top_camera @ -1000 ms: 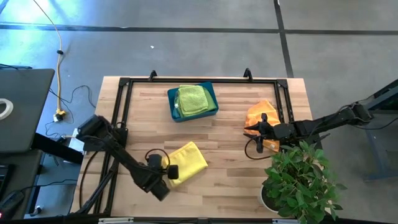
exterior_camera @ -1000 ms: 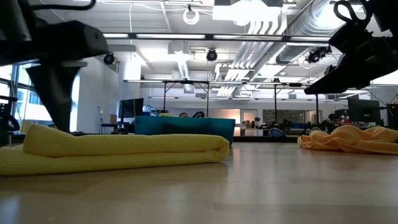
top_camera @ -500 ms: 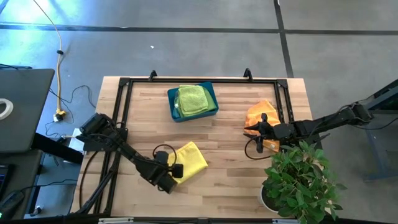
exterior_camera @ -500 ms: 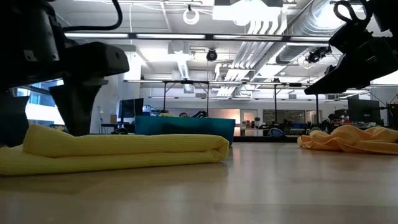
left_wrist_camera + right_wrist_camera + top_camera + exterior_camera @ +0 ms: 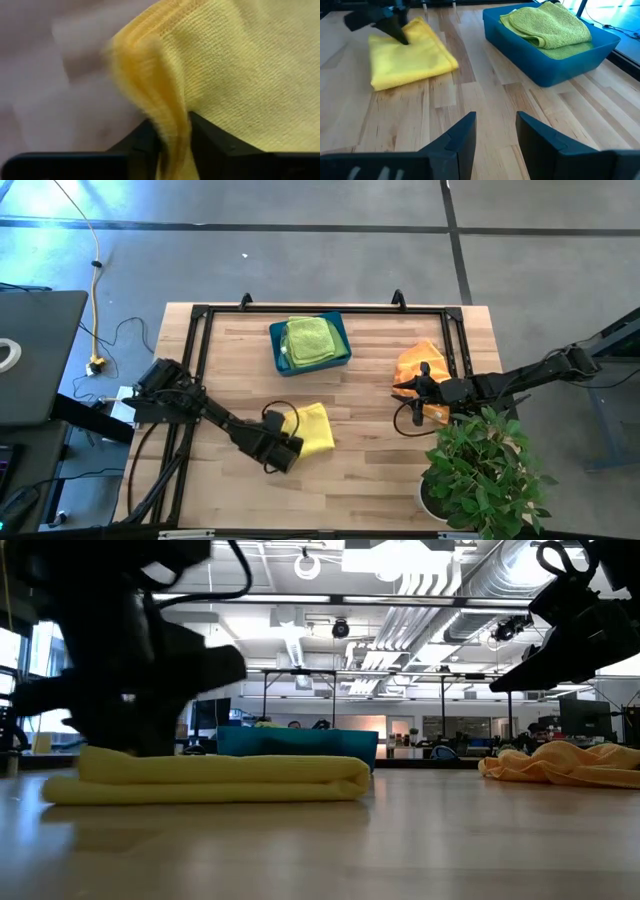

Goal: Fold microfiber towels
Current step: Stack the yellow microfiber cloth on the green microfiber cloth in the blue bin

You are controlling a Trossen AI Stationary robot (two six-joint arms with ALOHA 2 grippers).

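Observation:
A folded yellow towel (image 5: 312,430) lies flat on the wooden table, near the middle of its near side. My left gripper (image 5: 287,444) stands over its near left corner and is shut on it; the low view shows the gripper as a dark mass (image 5: 130,690) above the towel's left end (image 5: 90,775). My right gripper (image 5: 495,131) hangs open above the table's right part, over a crumpled orange towel (image 5: 418,363). A lime green towel (image 5: 308,338) lies folded in the teal bin (image 5: 342,350). My left gripper pinches a raised fold at the yellow towel's edge (image 5: 167,107) between its two fingers (image 5: 210,137); several layers show in the fold. The fingers come from above, slanting down. The rest of the towel lies flat on the table.
The teal bin stands at the far middle of the table. A potted plant (image 5: 487,470) fills the near right corner, next to my right arm. A black frame (image 5: 200,315) runs along the far and left edges. Bare wood lies between the yellow towel and the plant.
My left gripper has gone toward the table's right edge and a little down, rolling as it went. It has ended on the yellow towel's near left corner and shut on it. That end of the towel has drawn inward; the rest has stayed put.

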